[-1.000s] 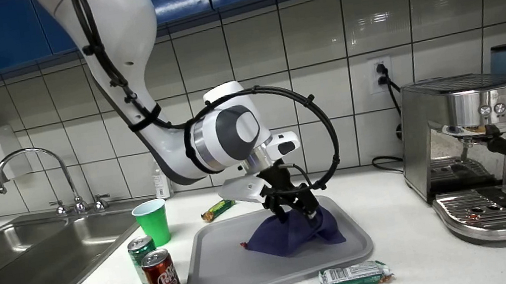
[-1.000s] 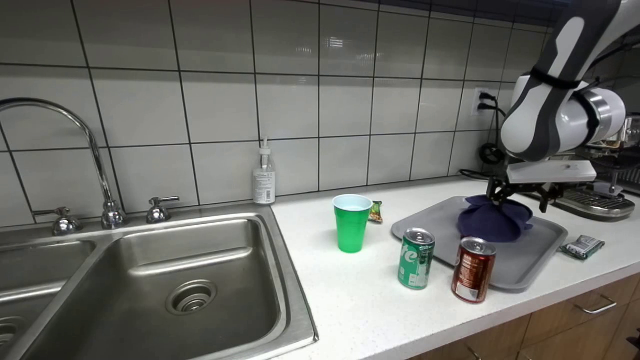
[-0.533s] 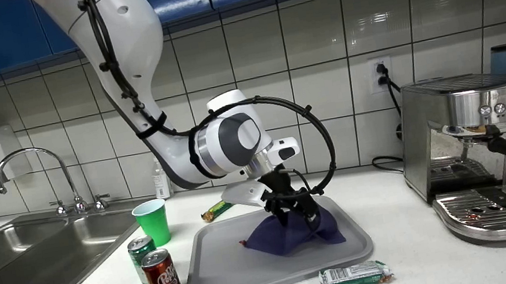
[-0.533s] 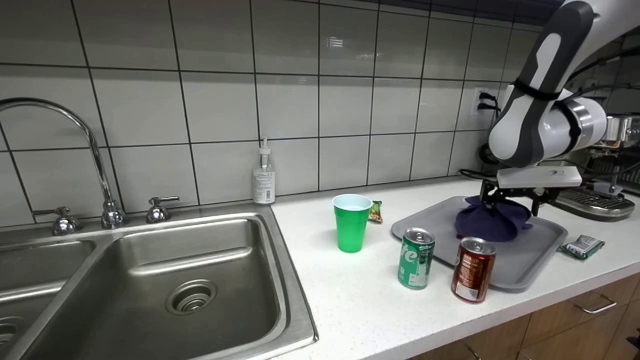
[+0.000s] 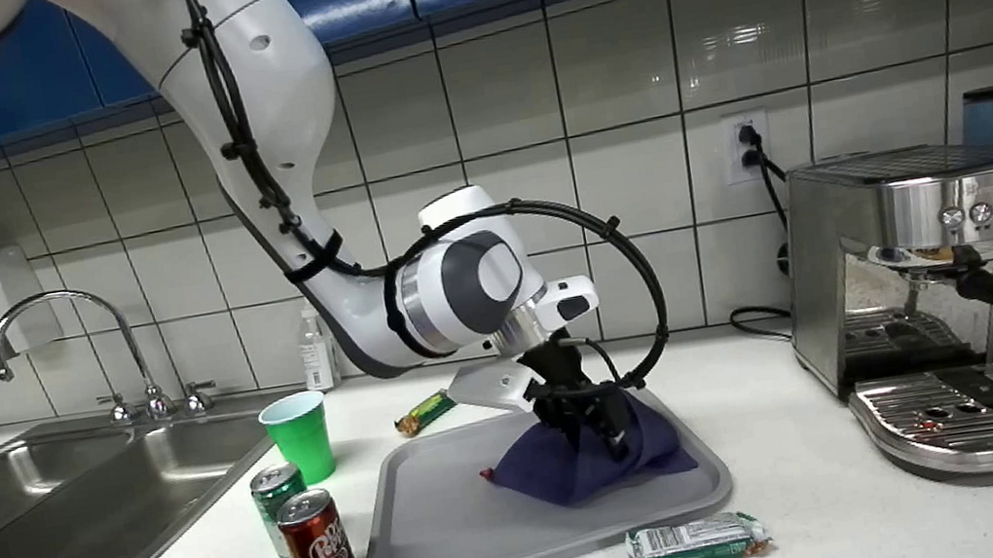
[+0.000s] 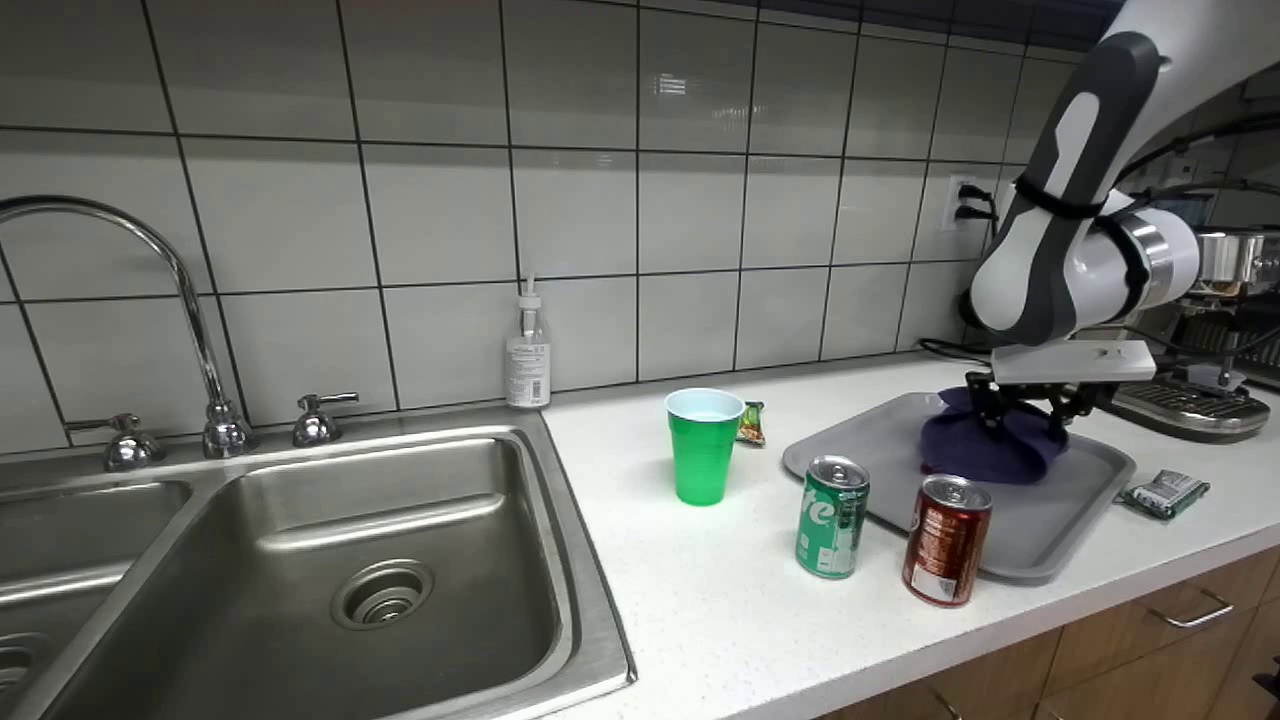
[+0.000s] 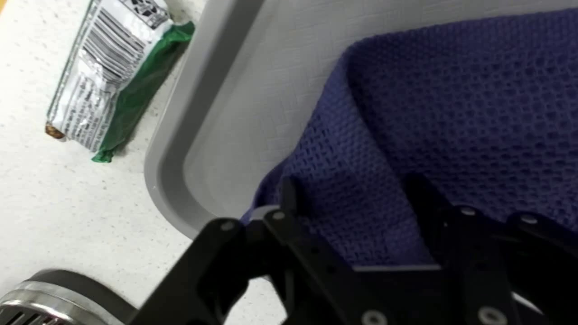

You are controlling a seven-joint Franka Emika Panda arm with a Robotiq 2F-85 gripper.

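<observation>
wrist view shows it best: gripper (image 7: 354, 194) has its jaws apart, w/ a ridge of purple cloth (image 7: 474, 113) btwn them. in an exterior view that gap's hidden, but a small red bit (image 5: 487, 473) pokes out at cloth's side; drain (image 6: 382, 593) of the sink (image 6: 240, 620) shows in an exterior view only. cloth lies heaped on grey tray (image 5: 456, 531). red can (image 6: 947, 540), green can (image 6: 833, 517) & green cup (image 6: 700, 455) stand sink side of tray; wrapped bar (image 7: 108, 76) just outside tray rim, 2nd bar (image 5: 424, 414) behind tray. black cable (image 5: 655, 300) loops wide off the arm (image 5: 269, 77). tray rim's low; counter (image 6: 680, 600) runs btwn tray & coffee machine (image 5: 938, 302), its front edge close to red can & wrapped bar, tiled wall (image 5: 608, 36) at back.
</observation>
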